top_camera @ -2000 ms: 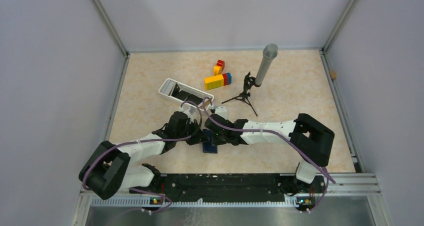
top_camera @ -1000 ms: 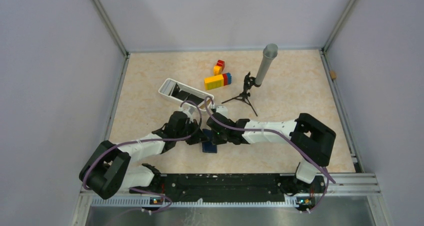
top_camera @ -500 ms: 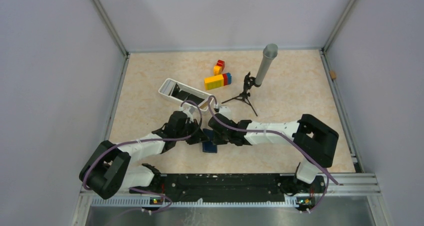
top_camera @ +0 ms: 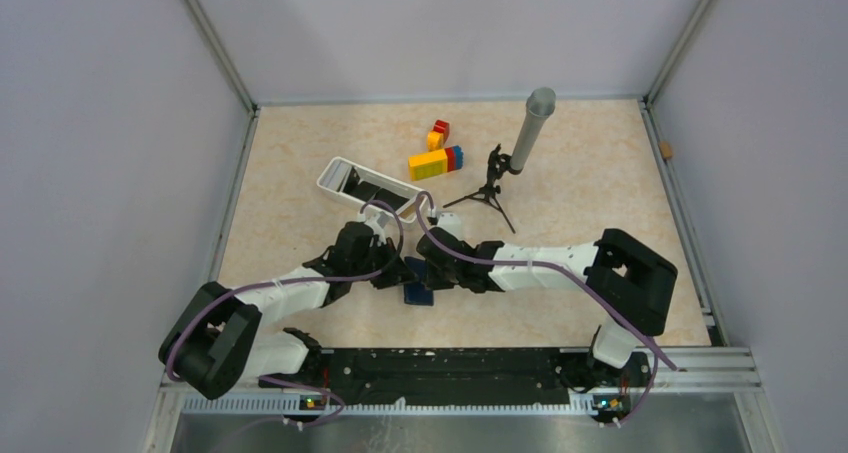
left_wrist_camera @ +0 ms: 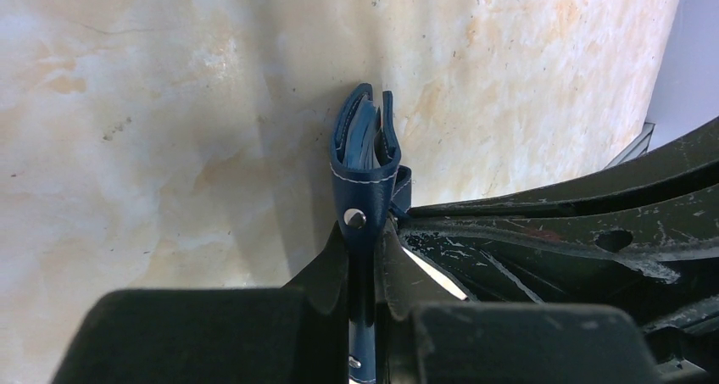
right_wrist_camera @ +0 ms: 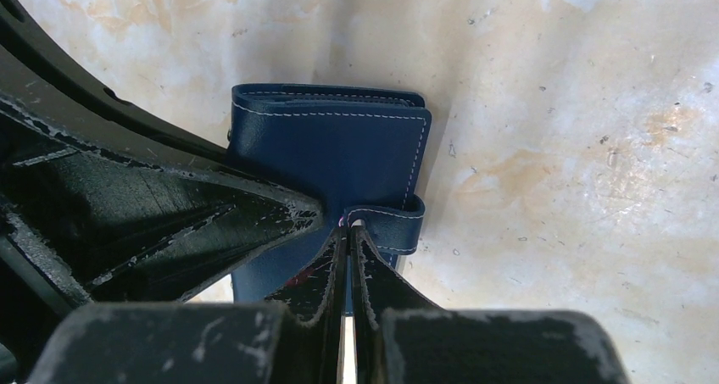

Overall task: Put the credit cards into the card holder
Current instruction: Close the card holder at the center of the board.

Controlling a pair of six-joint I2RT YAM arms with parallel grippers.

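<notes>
The navy-blue card holder (top_camera: 420, 294) sits between my two grippers, closed and standing on edge. In the left wrist view it shows edge-on (left_wrist_camera: 363, 159), and my left gripper (left_wrist_camera: 363, 250) is shut on its snap side. In the right wrist view its stitched face (right_wrist_camera: 331, 147) is ahead, and my right gripper (right_wrist_camera: 349, 231) is shut on its small closure strap (right_wrist_camera: 397, 225). In the top view the left gripper (top_camera: 398, 273) and the right gripper (top_camera: 426, 271) meet over it. Dark credit cards (top_camera: 372, 188) lie in the white tray (top_camera: 336, 172).
Coloured toy bricks (top_camera: 435, 159) lie behind the tray. A grey microphone on a small black tripod (top_camera: 505, 168) stands at the back right. Grey walls close in the table on three sides. The left gripper's black finger (right_wrist_camera: 153, 206) crosses the right wrist view.
The right gripper has stayed at the card holder. The left arm and the card holder have stayed put.
</notes>
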